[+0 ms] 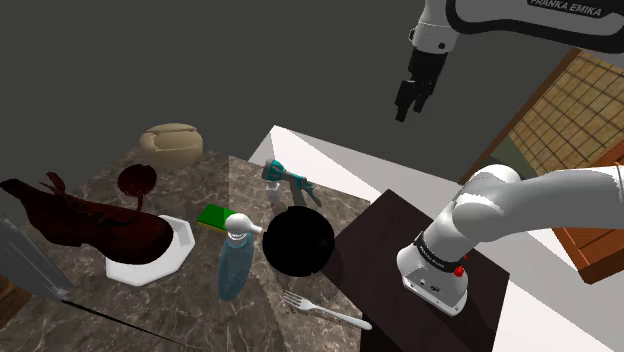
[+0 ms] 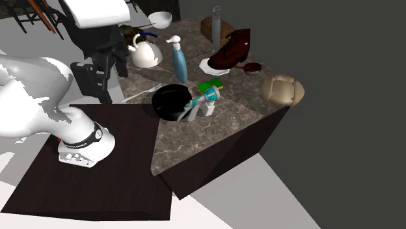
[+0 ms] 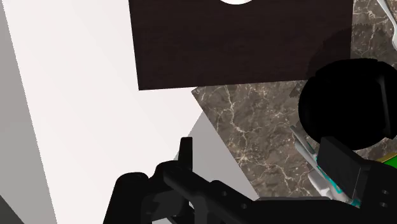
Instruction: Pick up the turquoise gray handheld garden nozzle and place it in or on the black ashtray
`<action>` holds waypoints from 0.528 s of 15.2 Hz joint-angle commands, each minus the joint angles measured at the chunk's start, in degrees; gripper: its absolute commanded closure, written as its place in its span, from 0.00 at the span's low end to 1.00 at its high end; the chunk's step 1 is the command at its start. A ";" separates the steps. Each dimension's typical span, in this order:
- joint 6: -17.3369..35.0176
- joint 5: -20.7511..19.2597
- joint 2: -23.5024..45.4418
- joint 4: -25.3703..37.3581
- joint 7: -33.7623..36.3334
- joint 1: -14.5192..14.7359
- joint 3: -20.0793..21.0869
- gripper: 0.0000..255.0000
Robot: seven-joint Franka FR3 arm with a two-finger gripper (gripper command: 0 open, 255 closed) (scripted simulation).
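Note:
The garden nozzle (image 1: 285, 181), turquoise and grey, lies on the marble counter just beyond the black ashtray (image 1: 298, 243). In the second exterior view the nozzle (image 2: 204, 103) rests against the round ashtray (image 2: 172, 102). My gripper (image 1: 411, 101) hangs high above the stand, well off from both, open and empty. In the second exterior view the gripper (image 2: 99, 77) is over the stand's edge. In the wrist view the gripper (image 3: 264, 159) has its fingers apart; the ashtray (image 3: 347, 105) and a bit of the nozzle (image 3: 310, 157) lie beside one finger.
On the counter (image 1: 200, 315) stand a blue spray bottle (image 1: 233, 257), a green sponge (image 1: 214, 217), a fork (image 1: 325, 310), a brown shoe (image 1: 90, 225) on a white plate (image 1: 165, 258), a beige cushion (image 1: 172, 143) and a white kettle (image 2: 146, 53). The dark stand top (image 2: 123, 169) adjoins the counter.

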 commanded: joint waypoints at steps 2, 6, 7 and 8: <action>1.79 0.39 1.20 -0.62 -0.08 0.54 0.25 0.00; 8.95 1.89 6.61 -2.45 -0.49 2.73 1.32 0.00; 10.72 2.25 8.11 -2.74 -0.62 3.28 1.61 0.00; 12.48 2.61 9.66 -2.96 -0.75 3.83 1.90 0.00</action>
